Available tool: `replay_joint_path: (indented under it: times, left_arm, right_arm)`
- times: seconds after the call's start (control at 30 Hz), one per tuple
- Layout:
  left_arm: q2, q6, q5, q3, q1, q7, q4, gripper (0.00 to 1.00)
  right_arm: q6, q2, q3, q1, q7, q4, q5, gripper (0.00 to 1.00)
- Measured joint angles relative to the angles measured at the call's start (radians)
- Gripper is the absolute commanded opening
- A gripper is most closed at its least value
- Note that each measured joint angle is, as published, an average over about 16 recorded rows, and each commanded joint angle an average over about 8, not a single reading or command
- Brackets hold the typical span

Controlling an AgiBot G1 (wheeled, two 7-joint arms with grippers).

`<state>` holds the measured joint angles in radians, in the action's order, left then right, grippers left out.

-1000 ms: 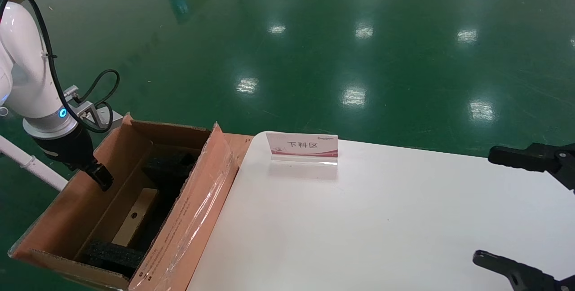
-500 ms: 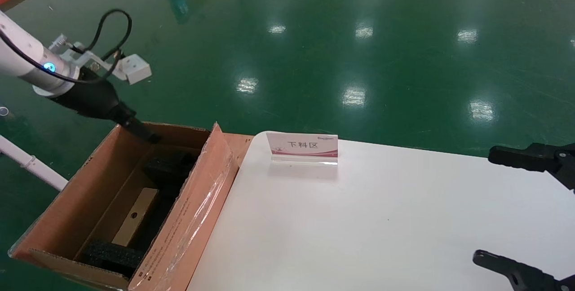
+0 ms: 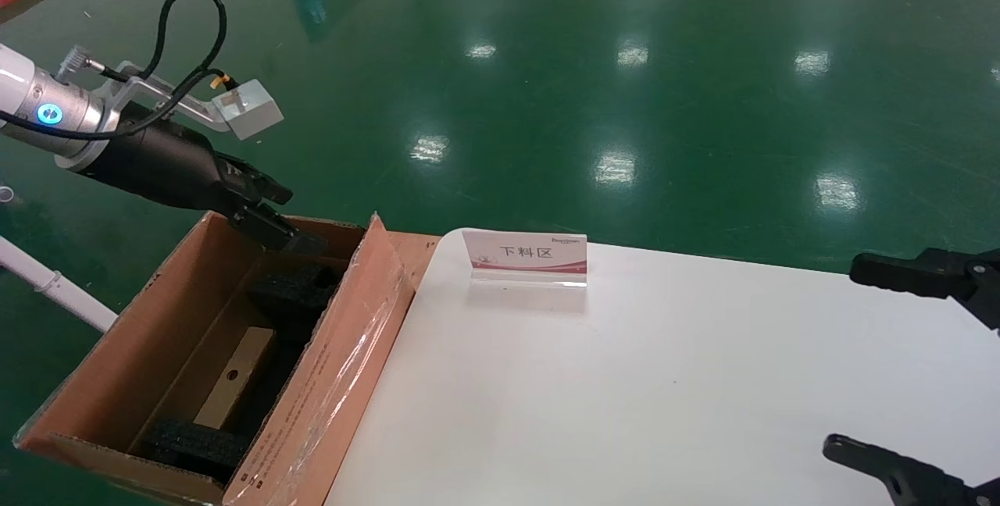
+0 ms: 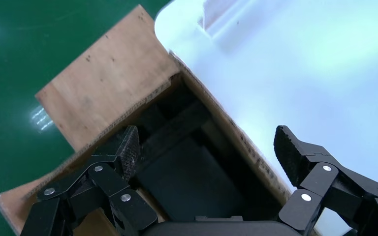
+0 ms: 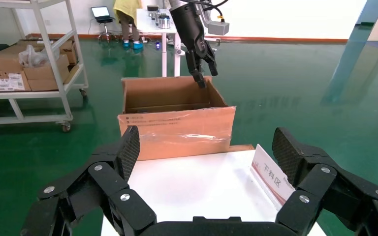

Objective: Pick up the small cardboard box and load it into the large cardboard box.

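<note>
The large cardboard box point(image 3: 328, 381) stands open at the left end of the white table, with its taped flap against the table's edge. The small cardboard box point(image 3: 234, 377) lies flat on its floor between black foam pads point(image 3: 293, 291). My left gripper point(image 3: 293, 217) hovers over the carton's far rim, open and holding nothing. The left wrist view looks down past the left gripper point(image 4: 207, 142) onto the dark interior and a flap of the large cardboard box point(image 4: 108, 93). At the table's right end my right gripper point(image 3: 842, 356) stays open and idle.
A white table point(image 3: 664, 381) carries a small standing sign point(image 3: 525, 254) near its far edge. Green floor surrounds it. In the right wrist view the right gripper point(image 5: 204, 147) faces the large cardboard box point(image 5: 177, 128), with a shelf cart point(image 5: 29, 73) of cartons behind.
My left gripper has risen out of the carton and swung up to its far rim. The small box stays on the carton floor. The right arm has not moved.
</note>
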<state>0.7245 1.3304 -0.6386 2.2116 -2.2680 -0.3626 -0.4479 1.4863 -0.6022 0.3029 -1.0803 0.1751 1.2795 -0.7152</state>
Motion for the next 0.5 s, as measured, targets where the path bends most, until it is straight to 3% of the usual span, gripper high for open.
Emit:
replay_joint_path:
  times: [0.2, 0.5]
  left_arm:
    - [-0.012, 0.016, -0.007, -0.145, 0.085, 0.014, -0.078, 1.0]
    - [-0.029, 0.041, -0.021, -0.443, 0.269, 0.041, -0.204, 1.0]
  right_arm:
    - [0.0, 0.0, 0.0, 0.0, 0.0, 0.0, 0.0, 1.0]
    - [0.0, 0.0, 0.001, 0.0, 0.0, -0.001, 0.0, 1.0]
